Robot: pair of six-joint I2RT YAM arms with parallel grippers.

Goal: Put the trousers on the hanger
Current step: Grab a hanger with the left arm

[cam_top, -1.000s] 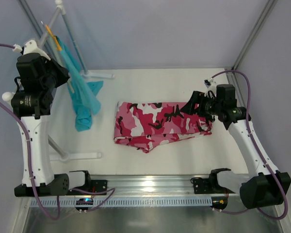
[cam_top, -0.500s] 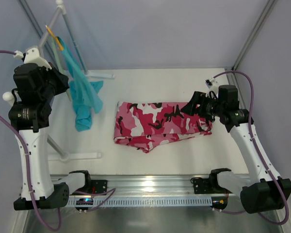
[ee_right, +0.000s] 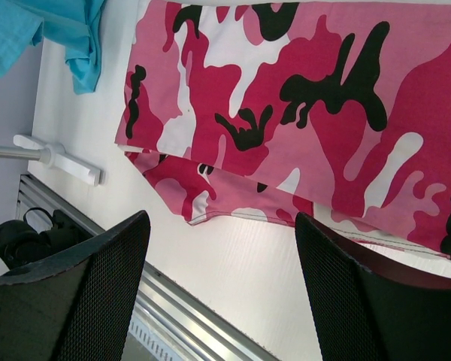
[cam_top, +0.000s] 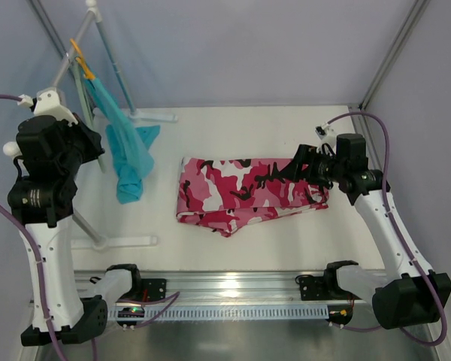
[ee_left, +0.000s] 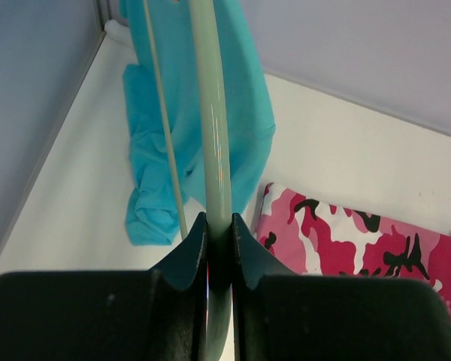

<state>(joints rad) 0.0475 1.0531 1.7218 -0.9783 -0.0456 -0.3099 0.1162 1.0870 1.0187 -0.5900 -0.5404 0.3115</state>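
Note:
The trousers (cam_top: 248, 192), pink camouflage with black and white patches, lie folded flat on the middle of the table, and also show in the right wrist view (ee_right: 286, 105) and the left wrist view (ee_left: 361, 241). My left gripper (cam_top: 86, 141) is raised at the far left beside the rack. In the left wrist view it (ee_left: 219, 226) is shut on a pale mint-green rod of the hanger (ee_left: 210, 113), which runs straight up from the jaws. My right gripper (cam_top: 297, 167) is open and empty above the right end of the trousers (ee_right: 222, 248).
A teal garment (cam_top: 128, 150) hangs from an orange hanger (cam_top: 81, 60) on the white tube rack (cam_top: 109, 53) at the back left, its end hanging above another teal cloth lying on the table. The rack's foot (cam_top: 116, 242) lies at the front left. A metal rail (cam_top: 233, 286) runs along the near edge.
My left arm has shifted a little to the left and nearer, with the hanger rod still in its jaws. My right gripper has barely moved.

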